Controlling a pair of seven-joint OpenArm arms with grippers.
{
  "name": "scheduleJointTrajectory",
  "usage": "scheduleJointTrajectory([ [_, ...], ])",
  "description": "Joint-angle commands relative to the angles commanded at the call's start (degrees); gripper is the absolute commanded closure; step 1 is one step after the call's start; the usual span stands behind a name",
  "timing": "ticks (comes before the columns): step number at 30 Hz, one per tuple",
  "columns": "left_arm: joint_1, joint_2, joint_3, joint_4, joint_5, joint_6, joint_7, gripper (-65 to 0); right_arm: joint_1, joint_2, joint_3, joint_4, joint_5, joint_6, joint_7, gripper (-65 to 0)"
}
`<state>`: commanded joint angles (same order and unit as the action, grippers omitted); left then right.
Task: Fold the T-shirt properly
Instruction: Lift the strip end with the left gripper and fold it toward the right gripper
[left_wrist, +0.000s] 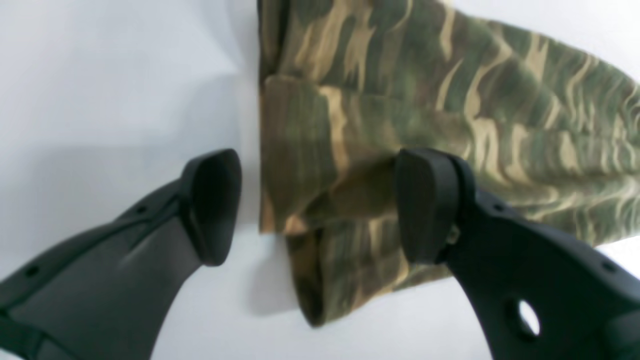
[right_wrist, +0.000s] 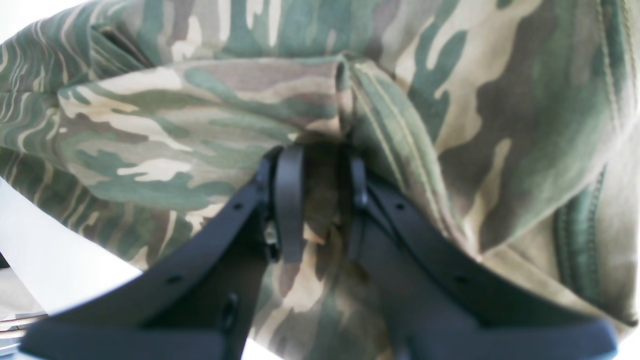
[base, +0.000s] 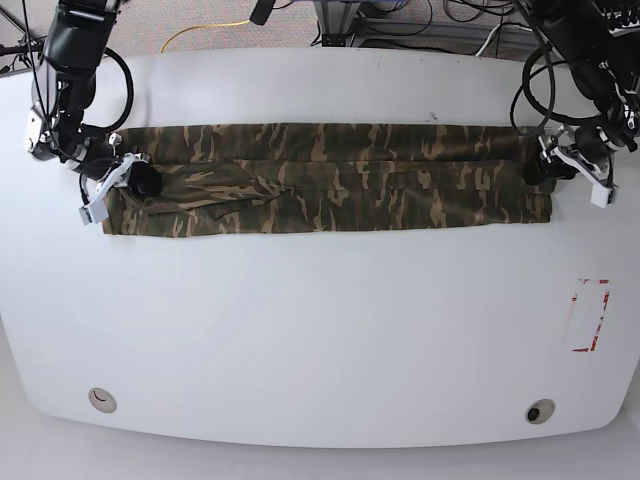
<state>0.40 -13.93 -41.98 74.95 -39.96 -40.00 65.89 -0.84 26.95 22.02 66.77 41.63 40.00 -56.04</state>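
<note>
The camouflage T-shirt (base: 330, 178) lies as a long folded strip across the far half of the white table (base: 320, 330). At its left end in the base view, my right gripper (base: 138, 182) is shut on a bunched fold of the cloth. The right wrist view shows the right gripper (right_wrist: 324, 200) with fabric pinched between its narrow-set fingers. At the strip's other end sits my left gripper (base: 540, 170). In the left wrist view the left gripper (left_wrist: 320, 207) is open and straddles the T-shirt (left_wrist: 400, 100) edge, one finger (left_wrist: 425, 205) over cloth and the other over bare table.
A red-and-white rectangular mark (base: 588, 315) lies on the table near the right edge. Two round holes (base: 100, 400) (base: 540, 411) sit near the front edge. Cables (base: 420, 20) and equipment crowd the floor beyond the far edge.
</note>
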Motion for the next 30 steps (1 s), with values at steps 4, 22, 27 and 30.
scheduleJointTrajectory([
  [4, 0.1, 0.2, 4.6, -1.3, -0.4, 0.0, 0.0, -44.4, 0.0, 0.0, 0.0, 0.0, 0.0, 0.0, 0.0, -11.7],
  [22, 3.0, 2.1, 11.4, 20.4, -0.4, 0.0, 3.8, -5.7, 0.4, -1.1, 0.2, 0.0, 0.0, 0.0, -0.8, -11.7],
  [27, 2.8, 2.5, 17.5, 31.7, -0.4, 0.0, 10.0, -6.0, 0.5, -1.1, 0.2, 0.0, 0.0, 0.0, -1.2, -11.7],
  [30, 1.9, 2.6, 23.8, 35.1, -0.5, 0.0, 11.2, -6.1, 1.0, -1.1, 0.2, 0.0, 0.0, 0.0, -1.2, -11.7],
])
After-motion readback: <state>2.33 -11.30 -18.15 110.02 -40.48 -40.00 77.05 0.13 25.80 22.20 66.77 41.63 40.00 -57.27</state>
